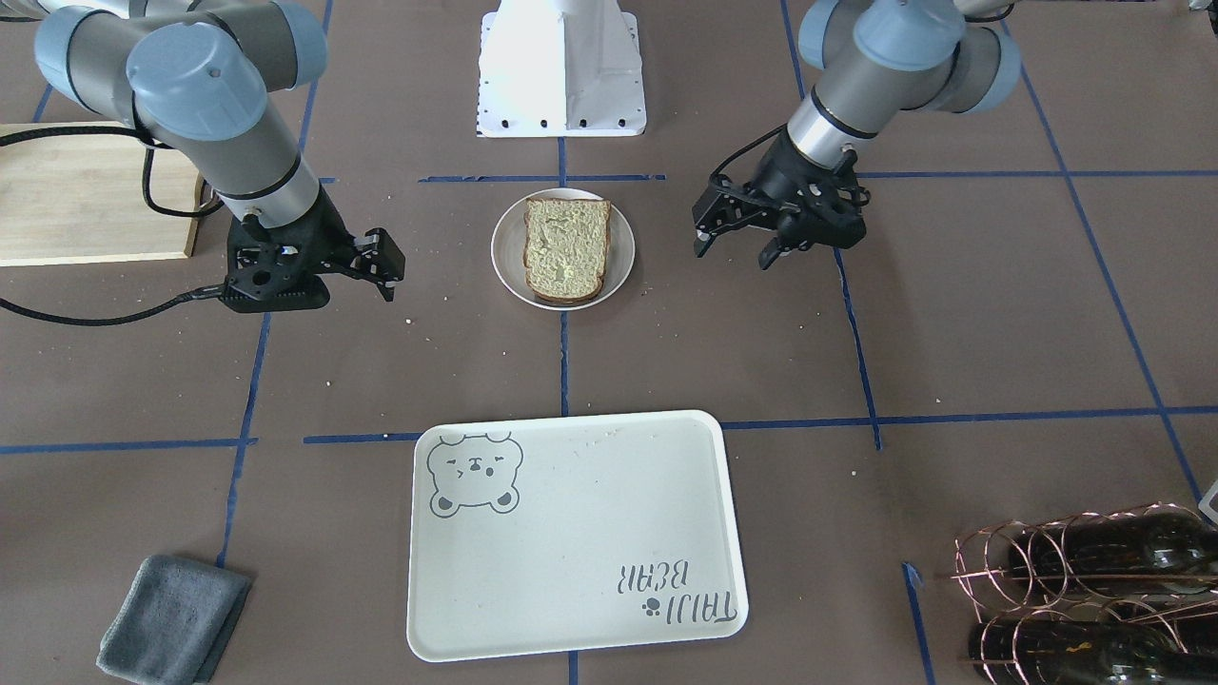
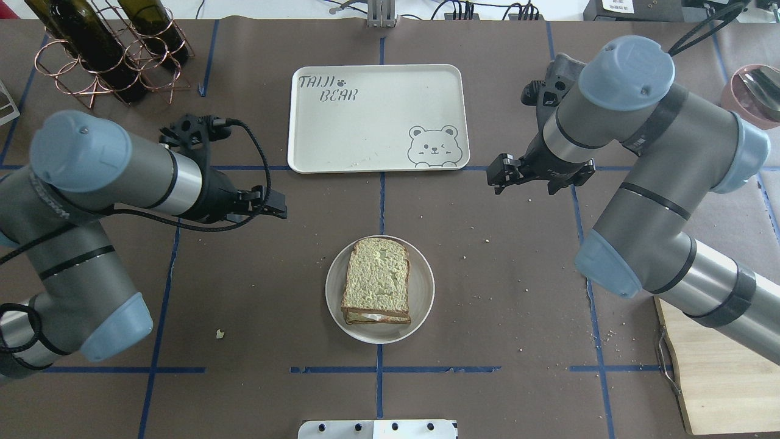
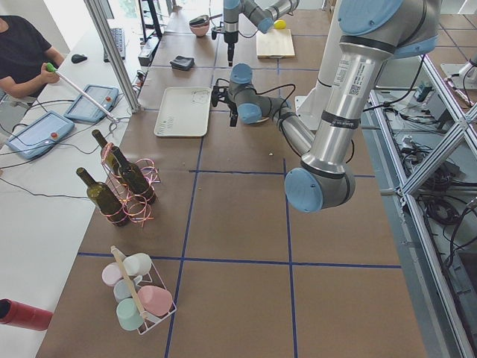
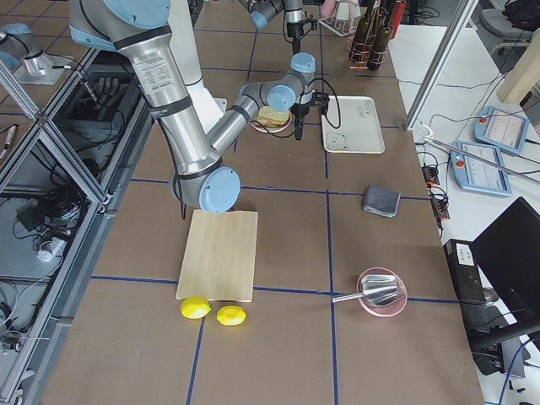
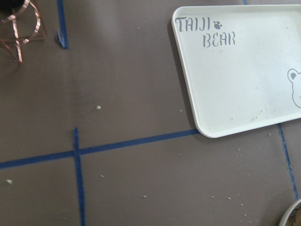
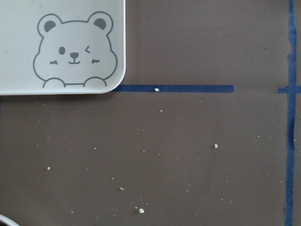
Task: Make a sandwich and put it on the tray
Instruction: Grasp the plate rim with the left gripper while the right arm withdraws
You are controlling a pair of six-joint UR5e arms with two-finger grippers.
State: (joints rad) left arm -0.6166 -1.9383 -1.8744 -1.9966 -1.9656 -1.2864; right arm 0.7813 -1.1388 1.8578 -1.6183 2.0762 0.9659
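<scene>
The sandwich (image 1: pixel 566 249) lies on a small round white plate (image 1: pixel 504 257) at the table's middle; in the overhead view (image 2: pixel 378 280) a white layer shows between its two slices. The cream tray (image 1: pixel 571 542) with the bear drawing lies empty beyond it (image 2: pixel 378 116). My left gripper (image 2: pixel 277 204) hovers open and empty left of the plate. My right gripper (image 2: pixel 496 177) hovers open and empty near the tray's bear corner. The wrist views show the tray's corners (image 5: pixel 235 80) (image 6: pixel 19 28), the plate's rim, a bit of the copper rack and bare table.
A wooden cutting board (image 2: pixel 719 372) lies at my near right. A copper rack with wine bottles (image 2: pixel 103 49) stands at the far left. A grey cloth (image 1: pixel 171 618) lies far right. A pink bowl (image 2: pixel 752 88) sits at the far right edge. Crumbs dot the table.
</scene>
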